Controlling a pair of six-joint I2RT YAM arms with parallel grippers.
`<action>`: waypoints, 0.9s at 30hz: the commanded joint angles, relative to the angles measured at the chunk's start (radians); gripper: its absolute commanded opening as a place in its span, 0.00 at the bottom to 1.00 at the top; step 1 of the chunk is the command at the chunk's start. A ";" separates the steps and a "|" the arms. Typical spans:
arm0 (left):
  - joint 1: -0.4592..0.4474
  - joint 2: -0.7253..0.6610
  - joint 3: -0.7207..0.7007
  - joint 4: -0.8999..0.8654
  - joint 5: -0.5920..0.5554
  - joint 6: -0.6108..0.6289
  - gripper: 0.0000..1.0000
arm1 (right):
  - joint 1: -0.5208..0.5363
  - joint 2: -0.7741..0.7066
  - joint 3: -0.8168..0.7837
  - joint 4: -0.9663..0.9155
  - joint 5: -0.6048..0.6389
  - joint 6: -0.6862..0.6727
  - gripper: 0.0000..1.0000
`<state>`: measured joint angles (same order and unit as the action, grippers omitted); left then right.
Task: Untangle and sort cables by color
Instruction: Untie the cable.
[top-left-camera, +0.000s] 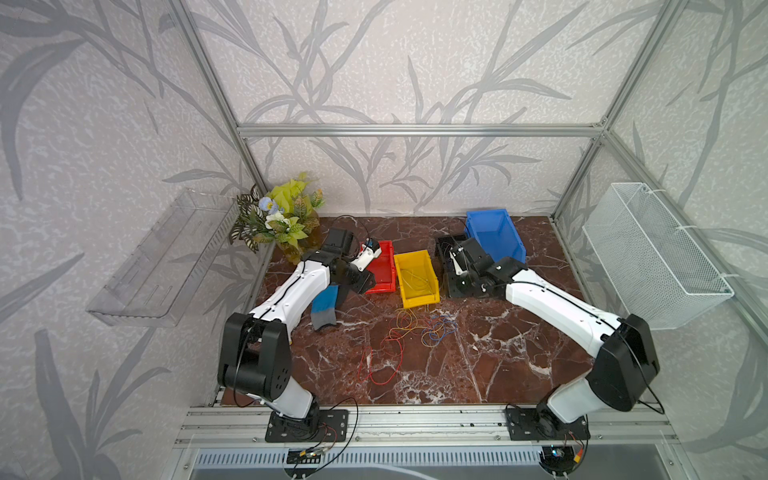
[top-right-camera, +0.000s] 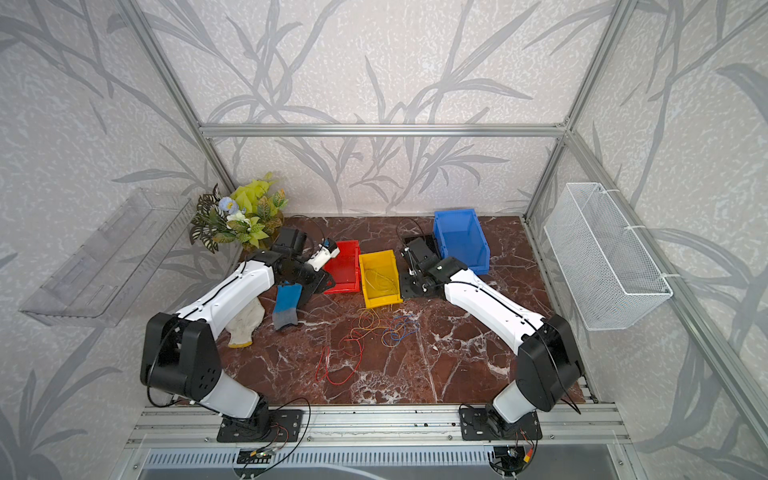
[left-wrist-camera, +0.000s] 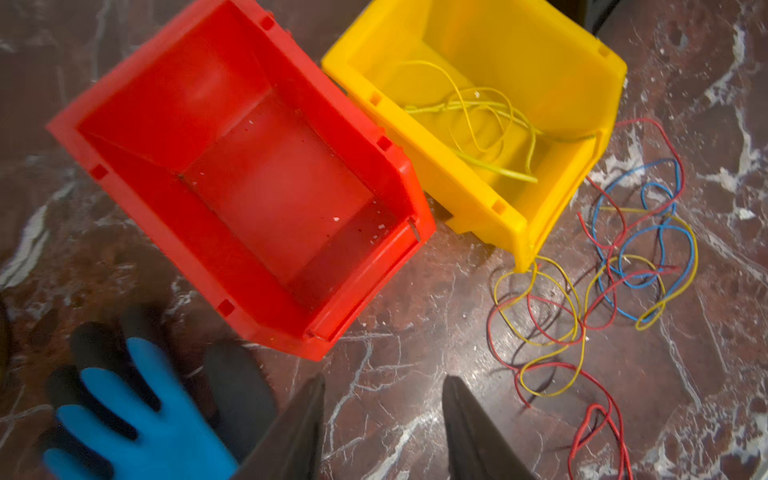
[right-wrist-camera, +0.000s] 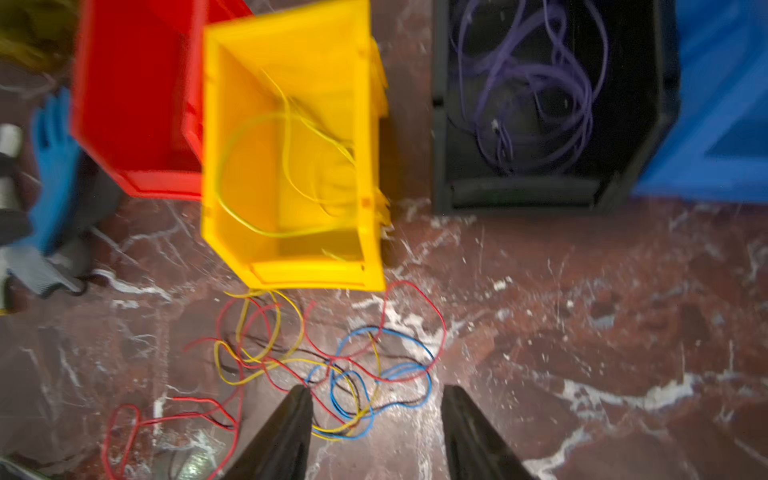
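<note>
A tangle of red, yellow and blue cables lies on the marble just in front of the yellow bin, and a long red cable trails nearer the front. Yellow cables lie inside that bin, one hanging over its front corner. Purple cables fill the black bin. The red bin holds no cable. My left gripper hovers open over bare marble beside the red bin. My right gripper is open above the tangle, holding nothing.
A blue bin stands at the back right, beside the black one. A blue and grey glove and a white glove lie under the left arm. A potted plant fills the back left corner. A wire basket hangs on the right wall.
</note>
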<state>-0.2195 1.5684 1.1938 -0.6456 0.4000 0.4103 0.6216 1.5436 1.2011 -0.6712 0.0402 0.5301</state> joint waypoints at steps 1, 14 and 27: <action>0.000 -0.037 -0.023 -0.060 0.068 0.092 0.48 | -0.025 0.019 -0.105 0.021 -0.031 0.063 0.56; -0.001 -0.095 -0.083 -0.078 0.090 0.163 0.49 | -0.103 0.294 -0.046 0.216 -0.122 -0.007 0.37; -0.019 -0.124 0.129 -0.235 0.498 0.258 0.53 | 0.080 -0.287 -0.234 0.442 0.003 -0.425 0.00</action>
<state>-0.2276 1.4849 1.2675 -0.8448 0.7551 0.6281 0.6827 1.3178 0.9596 -0.2718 0.0067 0.2600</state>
